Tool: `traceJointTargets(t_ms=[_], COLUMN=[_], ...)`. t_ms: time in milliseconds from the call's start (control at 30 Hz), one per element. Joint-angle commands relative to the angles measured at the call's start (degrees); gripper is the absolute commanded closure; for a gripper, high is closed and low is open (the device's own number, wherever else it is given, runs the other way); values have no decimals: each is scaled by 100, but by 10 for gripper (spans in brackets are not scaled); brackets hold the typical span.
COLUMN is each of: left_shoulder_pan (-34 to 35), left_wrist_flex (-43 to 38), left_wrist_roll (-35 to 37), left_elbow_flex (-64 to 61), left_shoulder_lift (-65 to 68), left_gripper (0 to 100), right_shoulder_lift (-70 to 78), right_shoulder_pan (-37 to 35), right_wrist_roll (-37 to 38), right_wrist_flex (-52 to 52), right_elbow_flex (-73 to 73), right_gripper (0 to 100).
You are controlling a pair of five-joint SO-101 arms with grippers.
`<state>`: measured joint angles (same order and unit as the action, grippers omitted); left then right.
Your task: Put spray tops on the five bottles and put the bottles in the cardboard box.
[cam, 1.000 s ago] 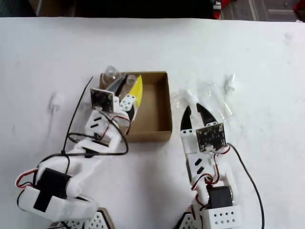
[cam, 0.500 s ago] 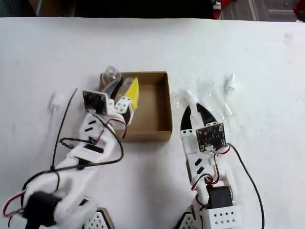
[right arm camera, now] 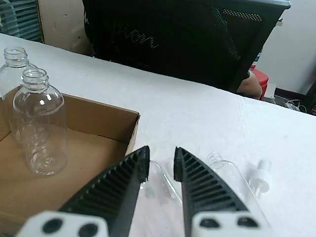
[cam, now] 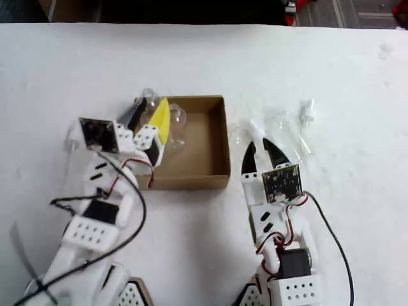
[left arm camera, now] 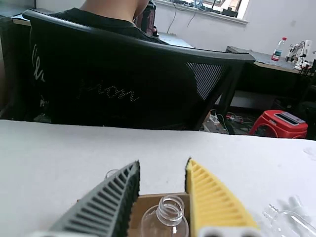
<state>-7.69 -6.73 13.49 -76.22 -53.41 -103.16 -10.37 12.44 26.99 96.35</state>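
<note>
Jaws of the left gripper (cam: 153, 106) stand wide above an uncapped bottle (cam: 173, 121) upright inside the cardboard box (cam: 221, 143), at its far left corner. The right gripper (cam: 258, 145), jaws narrowly parted and holding nothing, sits just right of the box by lying bottles (right arm camera: 232, 178).

Your white left arm (cam: 89, 231), lower left in the high view, trails black and red cables (cam: 67, 201). Your left gripper (cam: 152, 105) has one grey ribbed finger, one yellow; your right gripper (cam: 258, 144), both black.
</note>
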Motion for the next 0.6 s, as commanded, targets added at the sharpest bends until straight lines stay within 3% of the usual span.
traceJointTargets(t_ms=[0, 233, 433, 567], left_shoulder_pan=[101, 330, 567, 1270], left_wrist_flex=[1802, 5108, 6541, 6936], left_wrist_roll=[70, 26, -589, -598], left_elbow_flex=[589, 2602, 3745, 4308], left_shoulder_lift=[-1543, -2220, -1367, -286], left_gripper=[853, 853, 856, 856], right_shoulder_lift=[-4, -4, -4, -4], right_shoulder_pan=[-66, -66, -66, -66], right_wrist_roll=[53, 53, 53, 53], right_wrist_flex=[40, 40, 40, 40], right_elbow_flex=[44, 44, 44, 44], right_gripper=[929, 929, 929, 929])
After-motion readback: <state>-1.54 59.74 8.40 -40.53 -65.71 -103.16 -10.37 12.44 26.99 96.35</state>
